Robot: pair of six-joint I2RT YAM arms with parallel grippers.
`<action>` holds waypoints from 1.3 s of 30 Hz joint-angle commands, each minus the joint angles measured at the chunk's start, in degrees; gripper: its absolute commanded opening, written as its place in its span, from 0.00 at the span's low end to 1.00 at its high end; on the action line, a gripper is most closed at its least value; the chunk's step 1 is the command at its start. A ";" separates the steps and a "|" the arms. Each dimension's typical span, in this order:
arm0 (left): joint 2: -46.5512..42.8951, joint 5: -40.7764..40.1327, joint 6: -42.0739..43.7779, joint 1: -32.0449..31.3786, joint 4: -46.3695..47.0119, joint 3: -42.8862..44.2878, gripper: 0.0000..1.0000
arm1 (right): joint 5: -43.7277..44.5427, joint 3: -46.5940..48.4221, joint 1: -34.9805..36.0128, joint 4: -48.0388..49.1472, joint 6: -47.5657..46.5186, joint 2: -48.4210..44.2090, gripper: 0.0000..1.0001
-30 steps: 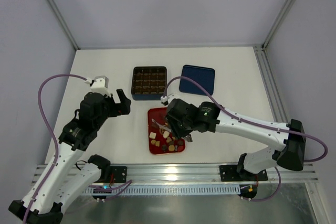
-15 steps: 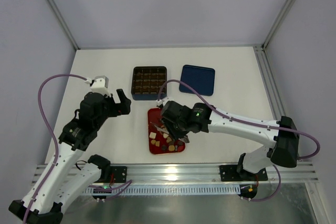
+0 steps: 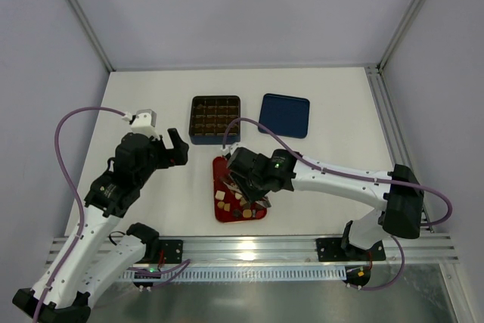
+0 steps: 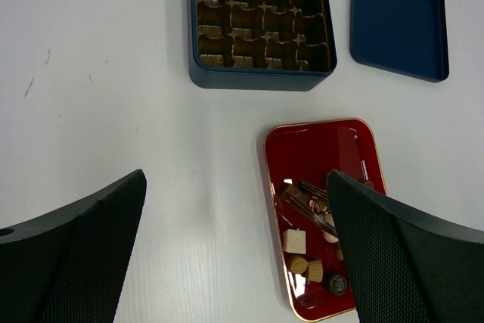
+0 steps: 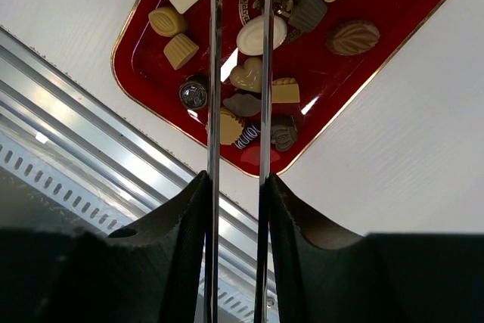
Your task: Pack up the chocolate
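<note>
White worktop's near edge holds the tray (image 3: 221, 215), where the right fingers (image 5: 240, 5), slightly parted and holding metal tongs, straddle the chocolate (image 5: 261, 34); left fingers (image 4: 234, 255) spread, far.

It was a lab test cell: a white table (image 3: 325, 104) walled by plain panels (image 3: 242, 9), with aluminium rails (image 3: 249, 247) in the lower frame.

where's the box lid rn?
Top view: the blue lid lies flat on the table, right of the dark blue box and beyond the red tray.
</note>
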 commanded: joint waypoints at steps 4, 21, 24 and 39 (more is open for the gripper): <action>-0.42 -0.25 -0.39 -0.14 -0.11 1.19 1.00 | -0.54 2.54 0.43 1.34 -1.22 0.69 0.34; -0.15 -0.07 -0.30 -0.14 0.15 1.19 1.00 | -0.19 4.21 0.43 -0.42 -1.22 2.53 0.36; -0.33 -0.16 -0.30 -0.14 0.07 1.28 1.00 | -0.10 4.30 0.43 -0.33 -1.22 2.97 0.36; -0.59 -0.16 -0.39 -0.14 0.07 1.19 1.00 | -0.54 4.30 0.34 -0.25 -0.96 2.89 0.34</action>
